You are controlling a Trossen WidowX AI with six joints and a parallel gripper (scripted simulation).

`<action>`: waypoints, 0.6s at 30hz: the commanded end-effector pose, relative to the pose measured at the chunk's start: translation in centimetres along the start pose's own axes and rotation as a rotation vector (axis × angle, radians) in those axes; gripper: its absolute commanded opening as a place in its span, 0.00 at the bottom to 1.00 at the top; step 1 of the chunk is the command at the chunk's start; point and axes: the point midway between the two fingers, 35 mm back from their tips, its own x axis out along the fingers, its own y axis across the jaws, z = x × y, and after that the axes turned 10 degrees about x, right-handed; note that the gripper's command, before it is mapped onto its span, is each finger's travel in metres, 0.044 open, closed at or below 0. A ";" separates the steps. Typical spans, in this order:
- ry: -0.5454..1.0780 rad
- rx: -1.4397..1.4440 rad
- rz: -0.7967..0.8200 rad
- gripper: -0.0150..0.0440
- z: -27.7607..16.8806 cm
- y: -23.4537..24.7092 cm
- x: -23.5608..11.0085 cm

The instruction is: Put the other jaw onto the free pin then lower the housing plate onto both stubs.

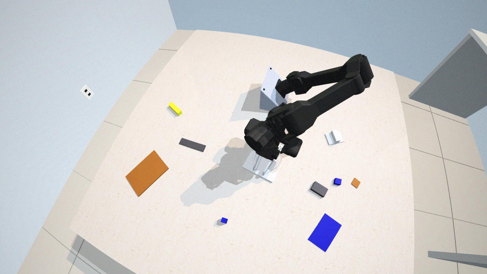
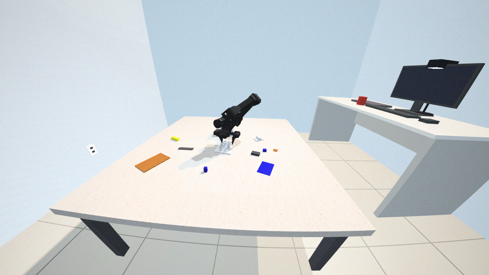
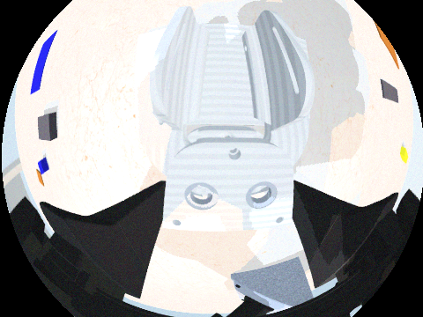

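My gripper (image 1: 282, 150) (image 2: 228, 141) (image 3: 228, 187) is shut on the white housing plate (image 3: 233, 169), with a finger at each side edge. The plate has two large round holes, and its front edge overlaps the rear of the jaw assembly. A ribbed left jaw (image 3: 176, 75) and right jaw (image 3: 284, 75) lie beyond it in the wrist view, roughly parallel with a gap between. They are on the white base (image 1: 269, 177) (image 2: 228, 152). The plate hides the pins and gear teeth. I cannot tell whether both stubs are in the holes or the plate is fully level and closed.
A small white bracket (image 1: 336, 137) (image 2: 258, 138) stands right of the base. A dark block (image 1: 319, 189), blue cube (image 1: 337, 181) and blue sheet (image 1: 324, 232) lie right. A dark bar (image 1: 192, 144) and orange sheet (image 1: 147, 172) lie left. A grey slanted panel (image 1: 272, 83) stands behind.
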 end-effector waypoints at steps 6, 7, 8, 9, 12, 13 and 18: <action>0.000 0.004 0.003 0.85 0.0 0.1 0.3; 0.000 0.004 0.003 0.85 0.0 0.1 0.3; 0.000 0.004 0.003 0.85 0.0 0.1 0.3; 0.000 0.004 0.003 0.85 0.0 0.1 0.3; 0.000 0.004 0.003 0.85 0.0 0.1 0.3; 0.000 0.004 0.003 0.85 0.0 0.1 0.4; 0.000 0.004 0.003 0.85 0.0 0.1 0.6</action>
